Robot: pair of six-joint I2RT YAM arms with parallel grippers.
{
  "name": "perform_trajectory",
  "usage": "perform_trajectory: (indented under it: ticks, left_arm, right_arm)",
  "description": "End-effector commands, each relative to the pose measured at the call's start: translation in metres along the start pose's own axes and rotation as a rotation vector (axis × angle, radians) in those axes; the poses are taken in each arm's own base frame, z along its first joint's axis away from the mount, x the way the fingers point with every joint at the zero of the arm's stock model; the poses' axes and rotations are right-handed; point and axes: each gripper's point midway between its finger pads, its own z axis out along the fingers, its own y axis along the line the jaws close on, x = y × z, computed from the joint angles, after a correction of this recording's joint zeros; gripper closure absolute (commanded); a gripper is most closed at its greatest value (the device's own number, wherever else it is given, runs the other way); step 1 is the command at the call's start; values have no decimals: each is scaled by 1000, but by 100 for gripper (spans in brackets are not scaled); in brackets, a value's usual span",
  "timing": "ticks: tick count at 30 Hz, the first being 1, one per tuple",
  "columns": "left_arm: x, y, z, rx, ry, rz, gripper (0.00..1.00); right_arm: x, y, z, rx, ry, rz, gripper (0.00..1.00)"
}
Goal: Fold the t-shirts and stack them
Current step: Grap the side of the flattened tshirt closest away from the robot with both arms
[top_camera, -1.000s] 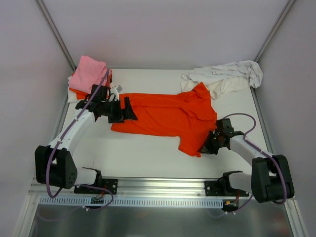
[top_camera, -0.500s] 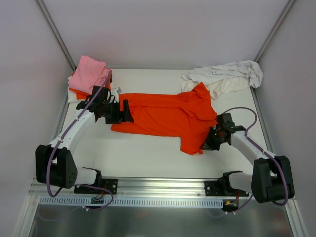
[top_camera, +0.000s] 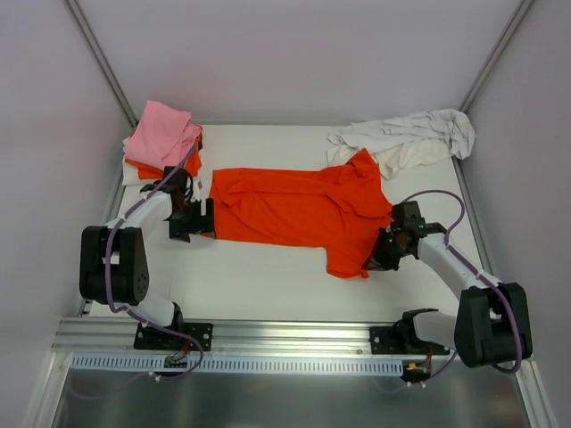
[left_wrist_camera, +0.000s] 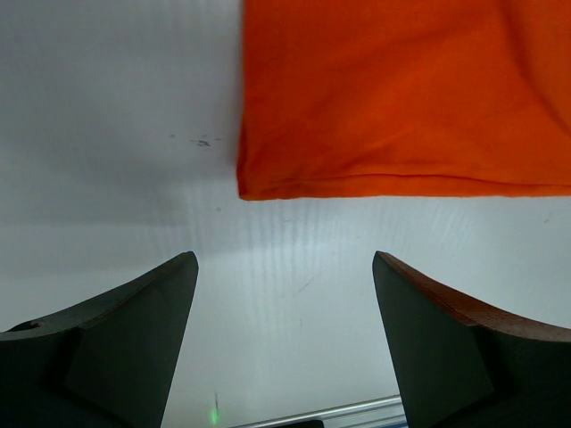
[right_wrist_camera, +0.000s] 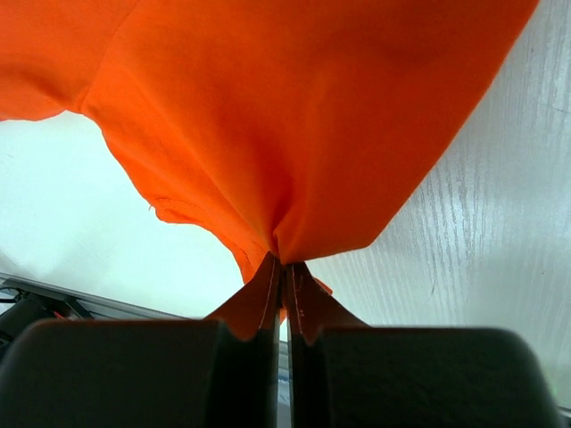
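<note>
A bright orange t-shirt (top_camera: pixel 299 212) lies spread across the middle of the table. Its near left corner (left_wrist_camera: pixel 268 183) shows just beyond my left gripper (left_wrist_camera: pixel 284 267), which is open over bare table with nothing between its fingers. In the top view that left gripper (top_camera: pixel 198 221) sits at the shirt's left edge. My right gripper (right_wrist_camera: pixel 285 267) is shut on a pinch of the orange shirt's cloth, which fans out above it. From above, the right gripper (top_camera: pixel 385 252) is at the shirt's lower right part. Pink and orange folded t-shirts (top_camera: pixel 161 134) are stacked at the back left. A white t-shirt (top_camera: pixel 406 138) lies crumpled at the back right.
White walls enclose the table (top_camera: pixel 268 276) on the left, back and right. A metal rail (top_camera: pixel 294 343) with both arm bases runs along the near edge.
My left gripper has come down and to the left, beside the orange shirt's left edge, and its arm has folded in. The right gripper has stayed pinched on the cloth.
</note>
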Motion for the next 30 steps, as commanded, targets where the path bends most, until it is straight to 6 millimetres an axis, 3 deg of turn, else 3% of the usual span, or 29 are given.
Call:
perform_trajectory:
  ticks: [1,14,20,21,26,28,30]
  left_arm:
    - [-12,11,-1,-18,-27,13,19]
    - [-29,4,30,63,-22,-14,21]
    - [-36,-1,40,97,-14,-18,27]
    - [-37,-4,41,114,-10,-19,31]
    - [-43,-11,42,149,4,-40,85]
    - [-45,-12,41,151,7,-34,97]
    - [-46,-11,40,147,14,-22,100]
  right_arm:
    - [-8,7,-14,1,-27,-39,100]
    - [-17,13,-25,23,-24,-47,100]
    - [-17,12,-27,32,-27,-40,100]
    - [-16,12,-27,33,-26,-38,100]
    - [-19,13,-28,36,-29,-31,100]
    - [-22,15,-28,32,-32,-29,100]
    - [-23,16,-27,34,-30,-28,100]
